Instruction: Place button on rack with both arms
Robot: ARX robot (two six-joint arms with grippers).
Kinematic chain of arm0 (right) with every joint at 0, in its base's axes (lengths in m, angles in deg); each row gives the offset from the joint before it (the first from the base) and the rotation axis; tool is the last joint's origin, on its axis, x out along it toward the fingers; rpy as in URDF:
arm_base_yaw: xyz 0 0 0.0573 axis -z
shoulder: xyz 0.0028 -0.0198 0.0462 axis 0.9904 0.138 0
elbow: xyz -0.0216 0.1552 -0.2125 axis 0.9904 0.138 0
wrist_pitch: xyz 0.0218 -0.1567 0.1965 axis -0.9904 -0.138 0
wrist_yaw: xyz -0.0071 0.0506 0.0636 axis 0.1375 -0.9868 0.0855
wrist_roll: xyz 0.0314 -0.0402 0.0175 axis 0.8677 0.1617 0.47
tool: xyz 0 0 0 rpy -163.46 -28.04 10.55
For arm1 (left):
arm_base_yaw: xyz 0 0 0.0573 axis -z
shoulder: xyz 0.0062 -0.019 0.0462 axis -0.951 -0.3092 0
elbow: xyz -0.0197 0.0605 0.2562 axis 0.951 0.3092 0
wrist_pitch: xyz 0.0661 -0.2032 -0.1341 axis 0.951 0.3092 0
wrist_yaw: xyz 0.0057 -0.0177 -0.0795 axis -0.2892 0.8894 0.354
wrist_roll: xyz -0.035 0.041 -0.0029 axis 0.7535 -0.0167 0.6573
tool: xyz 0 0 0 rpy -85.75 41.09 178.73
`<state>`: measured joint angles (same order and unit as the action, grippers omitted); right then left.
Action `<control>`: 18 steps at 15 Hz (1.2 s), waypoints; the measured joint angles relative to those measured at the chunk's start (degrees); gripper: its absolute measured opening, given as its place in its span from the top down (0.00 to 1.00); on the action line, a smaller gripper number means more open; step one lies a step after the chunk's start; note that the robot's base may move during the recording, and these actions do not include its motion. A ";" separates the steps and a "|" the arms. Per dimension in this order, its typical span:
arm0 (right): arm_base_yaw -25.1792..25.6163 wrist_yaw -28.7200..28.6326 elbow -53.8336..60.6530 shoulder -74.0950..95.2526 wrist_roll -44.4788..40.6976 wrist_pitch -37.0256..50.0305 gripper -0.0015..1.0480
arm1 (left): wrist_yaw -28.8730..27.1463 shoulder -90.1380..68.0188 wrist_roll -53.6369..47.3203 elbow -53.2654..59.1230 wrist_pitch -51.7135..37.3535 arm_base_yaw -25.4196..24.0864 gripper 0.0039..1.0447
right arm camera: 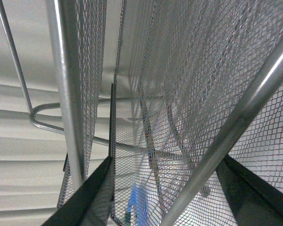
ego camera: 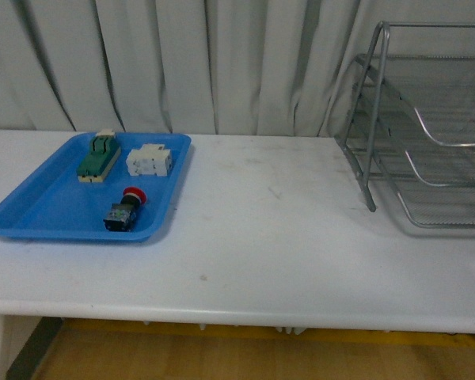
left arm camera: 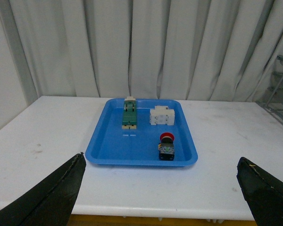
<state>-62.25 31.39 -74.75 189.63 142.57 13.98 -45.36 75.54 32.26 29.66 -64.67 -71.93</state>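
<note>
The left gripper (left arm camera: 160,161) is seen spread wide and empty, aimed toward the button (left arm camera: 166,146), which lies in the blue tray (left arm camera: 141,163) by its near rim. The right gripper (right arm camera: 165,162) is also spread, close against the rack (right arm camera: 179,94) mesh. The button is judged light and rigid with a slippery round cap, so the flat black body sides should be pinched, and the raised rim must be cleared before the bare table toward the rack.

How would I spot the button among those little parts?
Find the blue tray at the left of the white table. Of three parts in it, the button lies nearest the front rim, the only one with a round red cap on a black body.
</note>
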 joint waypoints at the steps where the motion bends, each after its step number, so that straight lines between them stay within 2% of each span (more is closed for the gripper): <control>1: 0.02 0.00 -0.52 0.02 -0.55 -0.57 0.46 | 0.00 0.00 0.00 0.00 0.00 0.00 0.06; 2: 0.00 0.09 -1.33 0.39 -1.09 -1.36 0.60 | 0.00 0.00 0.00 0.00 0.00 0.00 0.06; 5: 0.07 0.42 -1.62 1.51 -1.25 -0.79 0.89 | 0.02 0.00 0.00 0.00 0.00 0.00 0.06; 6: 0.09 0.44 -1.42 1.92 1.77 0.46 0.95 | 0.00 0.00 0.00 0.00 0.00 0.00 0.06; 8: 0.63 0.57 -0.04 2.47 4.70 2.32 0.95 | 0.00 0.00 0.00 0.00 0.00 0.00 0.06; 18: 4.17 -0.46 13.07 -0.96 5.64 5.18 0.96 | 0.00 0.00 0.00 0.00 0.00 0.00 0.06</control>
<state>-58.08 30.93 -61.68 188.67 148.21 19.16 -45.36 75.54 32.26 29.66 -64.67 -71.93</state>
